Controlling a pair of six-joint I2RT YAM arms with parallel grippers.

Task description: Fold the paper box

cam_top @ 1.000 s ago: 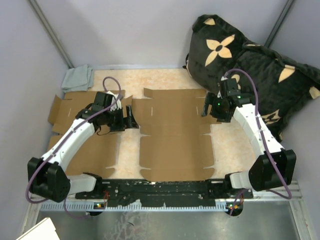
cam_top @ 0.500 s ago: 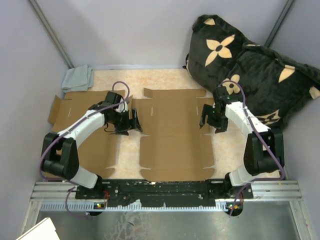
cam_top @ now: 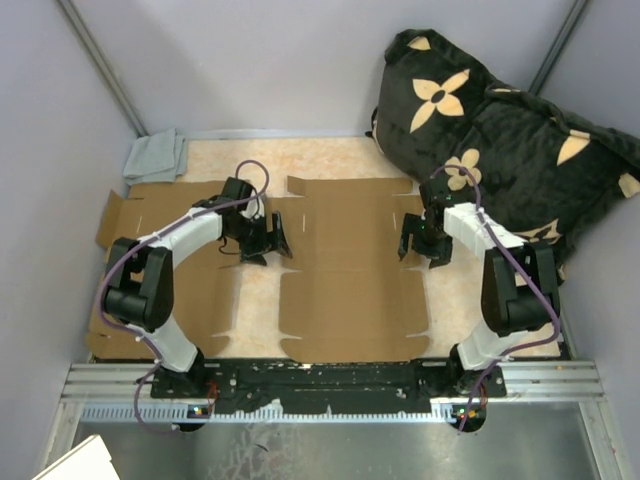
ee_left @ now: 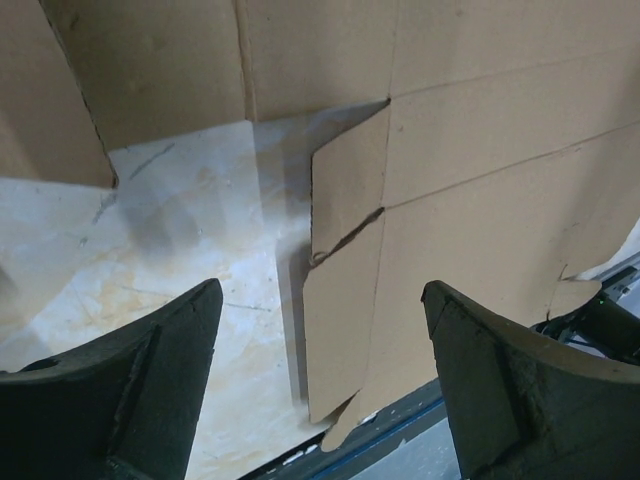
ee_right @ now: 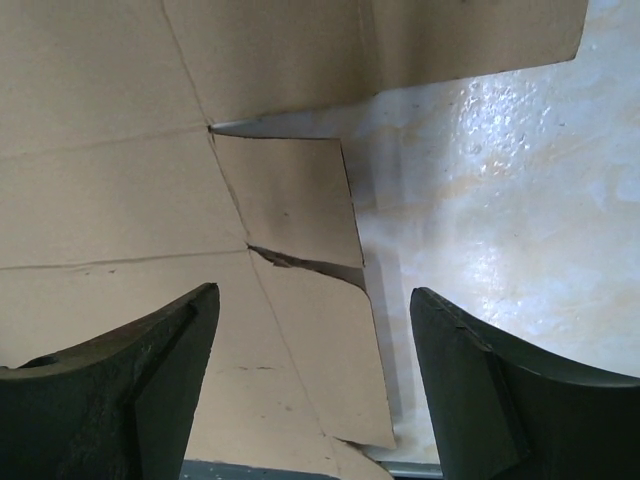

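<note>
The box [cam_top: 345, 270] lies flat in the middle of the table [cam_top: 330, 160], and I hold the left gripper [ee_left: 320, 295] and right gripper [ee_right: 315, 295] spread wide and empty above its left and right edge tabs [ee_left: 345, 190]; an uneven descent could shove the sheet sideways or crush a tab

You had a plain brown box [cam_top: 345, 270] on a cream, marbled table [cam_top: 330, 160]. Your pillow [cam_top: 500, 120] was black with tan flowers, the cloth [cam_top: 155, 155] grey-green, the left arm [cam_top: 185, 230] and right arm [cam_top: 478, 227] white, their cables [cam_top: 243, 166] purple.
</note>
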